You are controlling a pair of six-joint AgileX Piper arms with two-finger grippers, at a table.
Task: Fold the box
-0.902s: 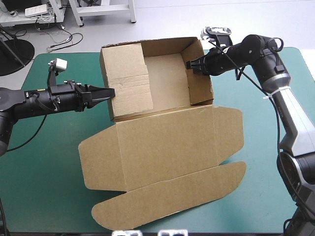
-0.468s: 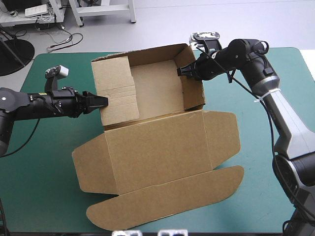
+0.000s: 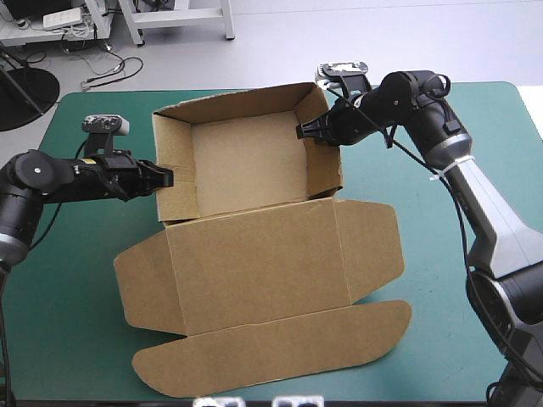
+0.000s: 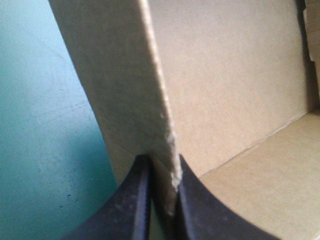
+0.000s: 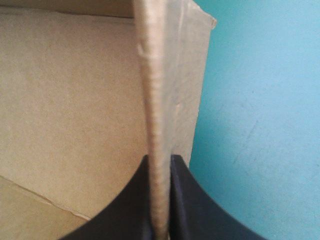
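On box (image 3: 254,263) side walls: left pincer (image 3: 168,178), right pincer (image 3: 302,133) clamped

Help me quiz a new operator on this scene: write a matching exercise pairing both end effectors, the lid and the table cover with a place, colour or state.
1. left end effector
2. right end effector
3. lid
4. table cover

A. sloping down, unfolded
B. shut on the right wall of the box
C. teal-green
D. shut on the left wall

Pairs: 1-D, 2-B, 3-A, 4-C
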